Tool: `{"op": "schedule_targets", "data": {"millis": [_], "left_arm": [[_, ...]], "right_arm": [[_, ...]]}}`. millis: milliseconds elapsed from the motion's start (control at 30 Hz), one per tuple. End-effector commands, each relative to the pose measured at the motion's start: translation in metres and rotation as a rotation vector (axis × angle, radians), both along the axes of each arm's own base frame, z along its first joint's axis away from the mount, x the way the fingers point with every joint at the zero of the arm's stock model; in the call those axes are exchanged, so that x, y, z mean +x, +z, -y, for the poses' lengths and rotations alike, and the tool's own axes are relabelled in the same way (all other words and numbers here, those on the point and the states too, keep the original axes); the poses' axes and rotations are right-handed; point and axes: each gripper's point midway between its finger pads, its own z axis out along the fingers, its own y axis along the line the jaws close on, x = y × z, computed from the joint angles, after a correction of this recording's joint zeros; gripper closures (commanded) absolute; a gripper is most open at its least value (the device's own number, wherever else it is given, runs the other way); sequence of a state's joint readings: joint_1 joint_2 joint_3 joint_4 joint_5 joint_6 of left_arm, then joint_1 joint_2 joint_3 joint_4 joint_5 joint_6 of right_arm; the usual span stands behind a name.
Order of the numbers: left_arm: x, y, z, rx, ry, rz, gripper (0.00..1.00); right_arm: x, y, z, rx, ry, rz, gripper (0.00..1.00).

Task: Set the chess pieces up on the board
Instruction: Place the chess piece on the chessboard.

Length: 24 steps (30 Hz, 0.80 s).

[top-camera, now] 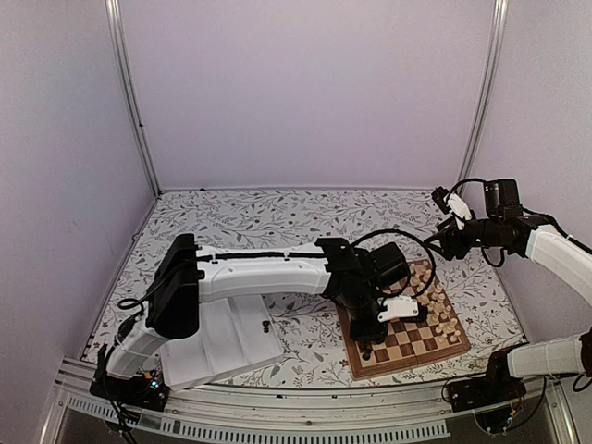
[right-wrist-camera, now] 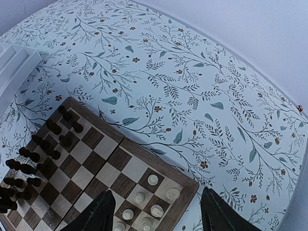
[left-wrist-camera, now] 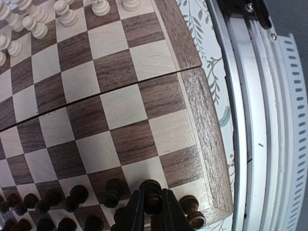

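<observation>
The board lies at the front right of the table. Dark pieces stand crowded along its near-left side and cream pieces along the opposite side. My left gripper is low over the board's near corner, shut on a dark piece that stands on a corner-area square. Another dark piece stands just beside it. My right gripper is open and empty, high above the board's far corner, where cream pieces stand. Dark pieces also show in the right wrist view.
A white ridged tray lies left of the board under my left arm, with one small dark piece on it. The table's metal front rail runs close beside the board. Floral tablecloth stretches behind the board.
</observation>
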<state>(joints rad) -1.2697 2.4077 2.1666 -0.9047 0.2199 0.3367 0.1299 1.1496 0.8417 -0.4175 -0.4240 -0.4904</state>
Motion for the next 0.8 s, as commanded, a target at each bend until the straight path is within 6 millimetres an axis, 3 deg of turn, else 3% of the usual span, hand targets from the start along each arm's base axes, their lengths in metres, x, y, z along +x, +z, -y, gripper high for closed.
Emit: {"op": "schedule_targets", "data": {"millis": [0, 533, 633, 767], "left_arm": [[-0.007, -0.005, 0.004, 0.01, -0.025, 0.011, 0.85], [-0.003, 0.003, 0.008, -0.011, -0.019, 0.029, 0.73], [-0.003, 0.023, 0.014, -0.06, -0.022, 0.035, 0.71], [-0.005, 0.075, 0.02, -0.18, -0.04, 0.068, 0.65]], "right_arm": [[0.001, -0.003, -0.001, 0.005, 0.007, 0.001, 0.36], [0.0, -0.005, -0.002, 0.005, 0.015, -0.005, 0.36], [0.0, -0.004, -0.002, 0.01, 0.012, -0.004, 0.36], [-0.001, -0.003, -0.004, 0.017, 0.019, -0.006, 0.36]]}}
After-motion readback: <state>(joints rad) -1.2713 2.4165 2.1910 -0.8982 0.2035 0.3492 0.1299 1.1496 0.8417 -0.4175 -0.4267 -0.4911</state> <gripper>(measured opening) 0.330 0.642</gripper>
